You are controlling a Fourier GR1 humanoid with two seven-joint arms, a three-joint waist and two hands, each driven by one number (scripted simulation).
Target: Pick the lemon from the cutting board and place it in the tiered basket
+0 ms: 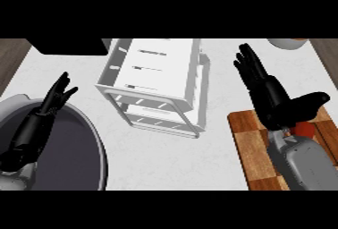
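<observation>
Your right hand (276,99), fingers straight, hides most of the checkered wooden cutting board (254,147) under it; pale marbled counter (171,156) all around.

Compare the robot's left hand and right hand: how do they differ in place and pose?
The left hand lies over the grey round pan; the right hand is above the cutting board. The left thumb lies close; the right thumb sticks out sideways. Both are black, open, holding nothing.
</observation>
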